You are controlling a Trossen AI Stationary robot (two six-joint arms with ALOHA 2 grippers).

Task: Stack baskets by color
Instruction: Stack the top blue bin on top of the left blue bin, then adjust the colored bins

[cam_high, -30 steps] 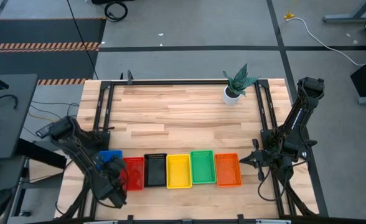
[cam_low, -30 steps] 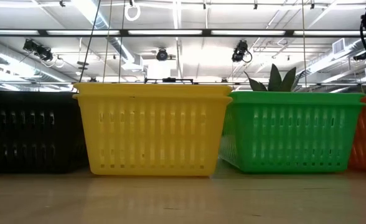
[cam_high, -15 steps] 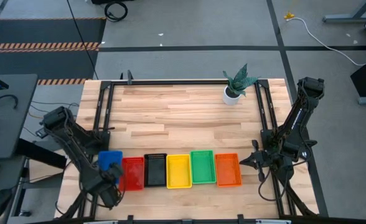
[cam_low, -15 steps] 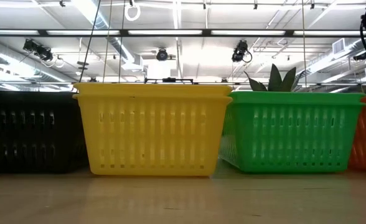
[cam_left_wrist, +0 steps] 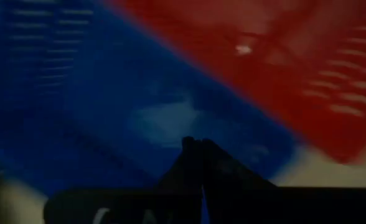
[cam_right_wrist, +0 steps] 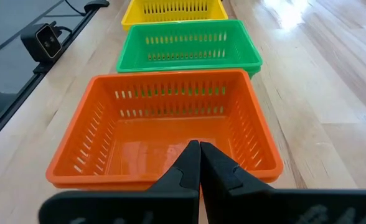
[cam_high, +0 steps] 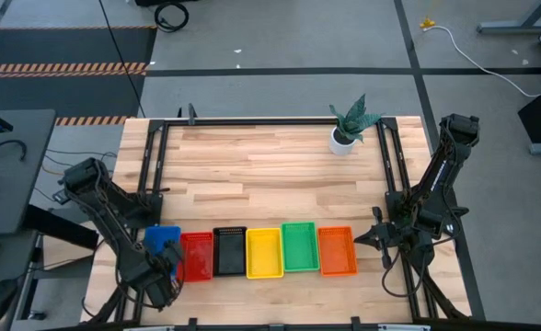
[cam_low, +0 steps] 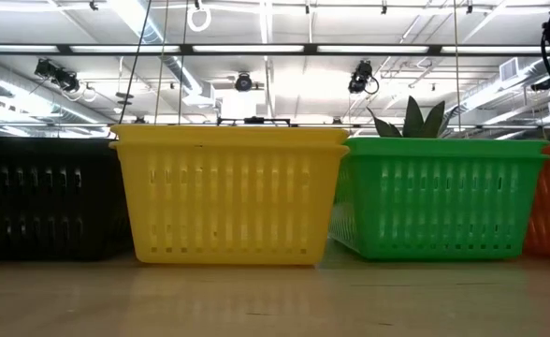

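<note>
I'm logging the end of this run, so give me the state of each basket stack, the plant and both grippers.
blue basket: upright, left end of row
red basket: upright
black basket: upright
yellow basket: upright, nested pair
green basket: upright
orange basket: upright, right end
plant: upright, far side
left gripper: shut, empty
right gripper: shut, empty

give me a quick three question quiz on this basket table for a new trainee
1. Multiple choice: which basket sits at the left end of the row?
A. orange
B. blue
C. yellow

2. True or false: the plant stands inside the green basket.

3. Fill in: the right pincer waits, shut, beside the ______ basket.

Key
1. B: the blue basket is leftmost, next to the red basket.
2. False: the plant stands at the far edge, apart from the green basket.
3. Orange: the right pincer is beside the orange basket.
</note>
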